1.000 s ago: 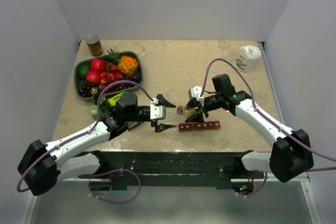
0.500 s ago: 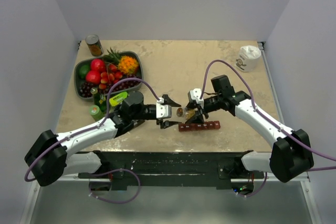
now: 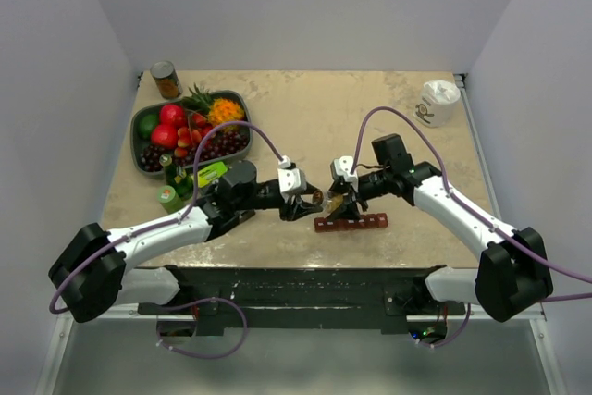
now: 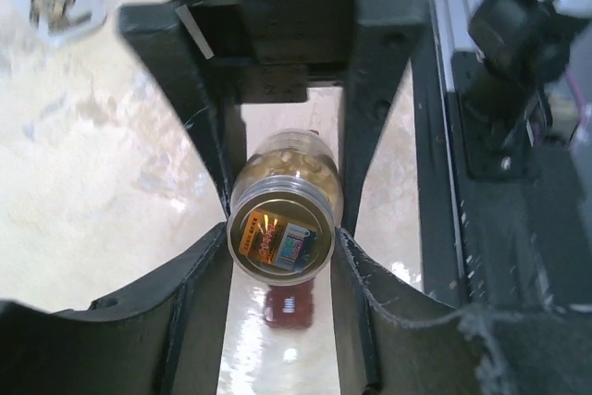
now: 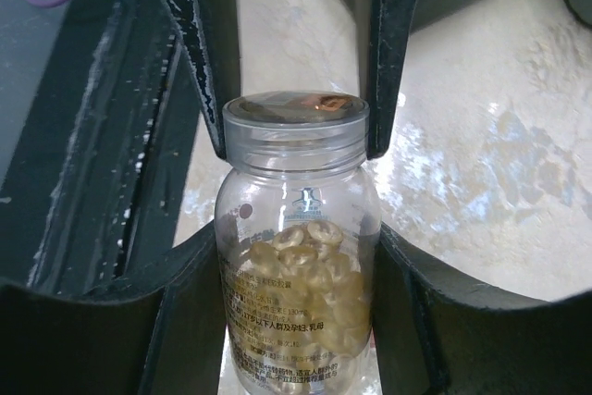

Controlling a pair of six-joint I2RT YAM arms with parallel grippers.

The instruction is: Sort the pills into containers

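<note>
A small clear bottle point(image 3: 321, 197) of tan-orange pills point(image 5: 313, 277) lies level in the air between the two arms. My right gripper point(image 5: 296, 249) is shut on its body, one finger on each side. From the other side my left gripper point(image 4: 282, 245) flanks the bottle's cap point(image 4: 280, 238), with both fingers touching the cap's rim. In the right wrist view those left fingers point(image 5: 199, 53) frame the cap from above. The containers point(image 3: 351, 223), a dark red-brown strip of compartments, lie on the table just below the bottle. One end of the strip point(image 4: 289, 307) shows under the cap.
A grey-green fruit bowl point(image 3: 145, 116) sits at the back left with a metal can point(image 3: 166, 79) behind it. A white cup point(image 3: 437, 102) stands at the back right. Green items point(image 3: 209, 173) lie beside the left arm. The table's front edge runs close below the strip.
My left arm has moved right to the bottle, and its jaws have narrowed from wide open onto the cap. The right gripper and the bottle have barely moved.
</note>
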